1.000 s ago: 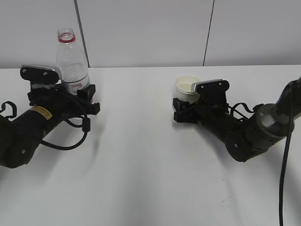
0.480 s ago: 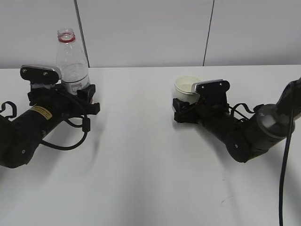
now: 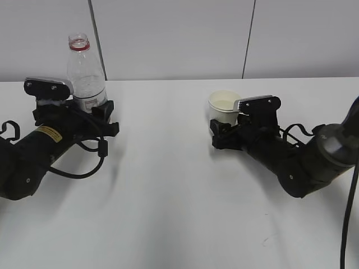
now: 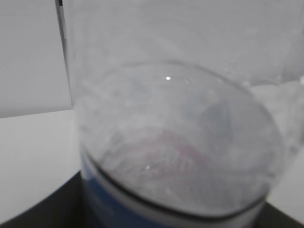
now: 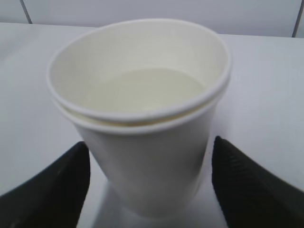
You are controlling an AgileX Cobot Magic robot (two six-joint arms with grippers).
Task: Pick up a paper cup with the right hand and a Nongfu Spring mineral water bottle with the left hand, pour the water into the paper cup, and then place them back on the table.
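Note:
The Nongfu Spring bottle (image 3: pixel 86 75) stands upright on the white table (image 3: pixel 168 185) at the far left, uncapped, with a red neck ring. My left gripper (image 3: pixel 90 113) is closed around its lower body. In the left wrist view the bottle (image 4: pixel 175 142) fills the frame, and the dark fingers (image 4: pixel 33 213) touch its sides. The paper cup (image 3: pixel 223 105) stands on the table right of centre with water (image 5: pixel 142 88) inside. My right gripper (image 3: pixel 217 133) is open just in front of the cup. In the right wrist view its fingers (image 5: pixel 57 185) stand clear of both sides of the cup (image 5: pixel 147 156).
A pale panelled wall (image 3: pixel 179 39) runs behind the table's back edge. A small dark scuff (image 3: pixel 268 240) marks the table at the front right. A black cable (image 3: pixel 345 224) hangs at the right edge.
My right gripper has drawn back a little to the right, away from the cup, which stays standing and shows more of its side. The left arm and the bottle have not moved.

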